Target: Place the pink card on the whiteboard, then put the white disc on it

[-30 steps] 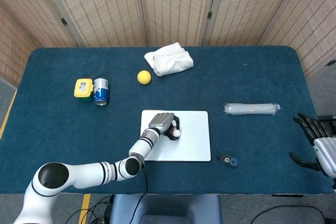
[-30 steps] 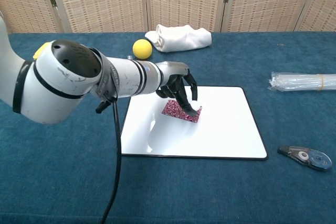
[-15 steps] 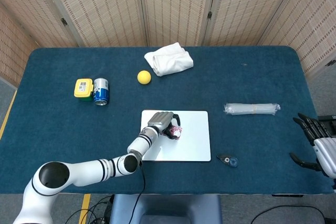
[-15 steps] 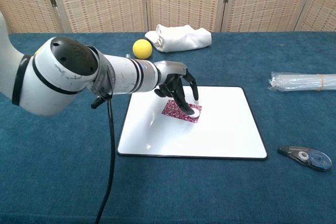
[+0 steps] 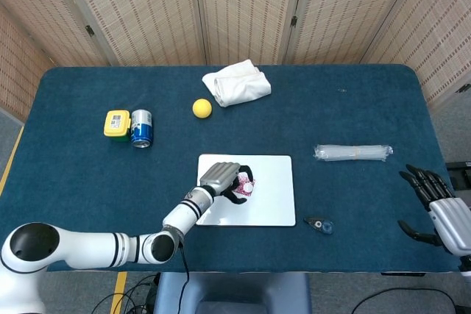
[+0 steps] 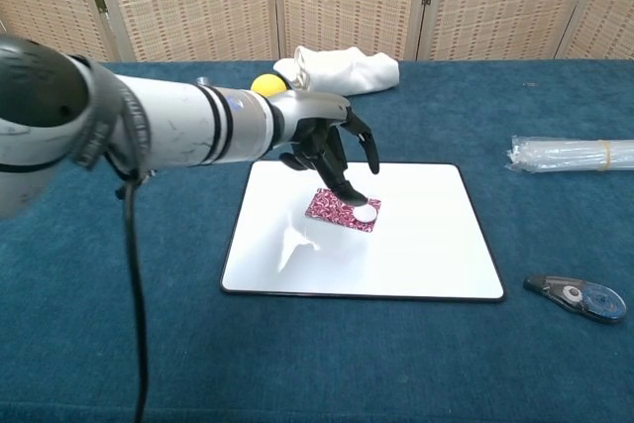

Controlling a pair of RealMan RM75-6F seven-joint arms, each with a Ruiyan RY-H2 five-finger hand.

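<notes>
The whiteboard (image 6: 426, 250) (image 5: 272, 204) lies flat in the middle of the blue table. On its upper left part lies the pink patterned card (image 6: 334, 207) (image 5: 246, 179). The white disc (image 6: 366, 213) (image 5: 247, 188) rests on the card's right end. My left hand (image 6: 329, 142) (image 5: 221, 176) hovers just above and behind the card with its fingers spread, holding nothing; one fingertip hangs close over the disc. My right hand (image 5: 436, 207) shows only in the head view, over the table's right edge, fingers apart and empty.
A correction-tape dispenser (image 6: 578, 296) lies right of the whiteboard. A clear plastic roll (image 6: 573, 153) sits further right. A yellow ball (image 6: 264, 86) and a white cloth (image 6: 340, 70) lie behind the board. A can (image 5: 141, 128) and a yellow box (image 5: 116, 123) stand far left.
My left hand has let go of the white disc, which now lies on the card, and has risen and drawn back a little. My right hand has shifted slightly inward.
</notes>
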